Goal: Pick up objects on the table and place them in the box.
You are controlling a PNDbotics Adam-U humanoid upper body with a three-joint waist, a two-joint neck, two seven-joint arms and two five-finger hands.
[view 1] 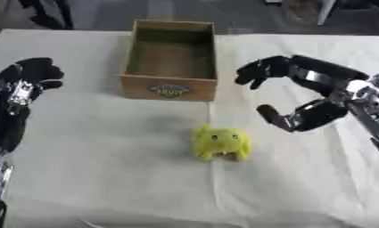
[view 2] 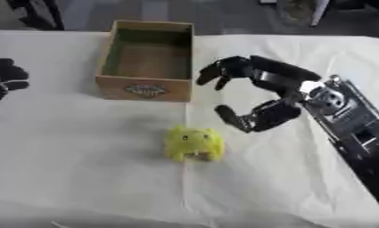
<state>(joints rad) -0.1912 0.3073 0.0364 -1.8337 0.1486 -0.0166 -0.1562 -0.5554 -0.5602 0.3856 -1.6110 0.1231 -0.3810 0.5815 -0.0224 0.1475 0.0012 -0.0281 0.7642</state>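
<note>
Right hand (view 2: 258,95), black with silver joints, entering from the right side and poised above the tabletop (view 1: 106,156); fingers (view 2: 223,71) arched forward and spread from the thumb (view 2: 235,118) in a wide claw, holding nothing. Positioned just right of the wooden box (view 1: 170,60) and up and to the right of the yellow plush toy (view 1: 221,143), apart from both.

Left hand (view 1: 30,78) at the left edge, black, raised over the tabletop, fingers curled inward and empty; well apart from box and toy.

Yellow plush toy lying on the tabletop near the centre, in front of the box and separated from it by a strip of bare cloth; small dark eyes and short stubby legs visible, face turned toward the camera.

Wooden box standing upright toward the far side of the tabletop, open at the top, interior showing only bare floor and walls; front panel marked with an oval label (view 1: 170,91), lettering not legible.

Tabletop covered with a white cloth bearing a crease running from the box's front right corner toward the near edge, passing beneath the toy.
</note>
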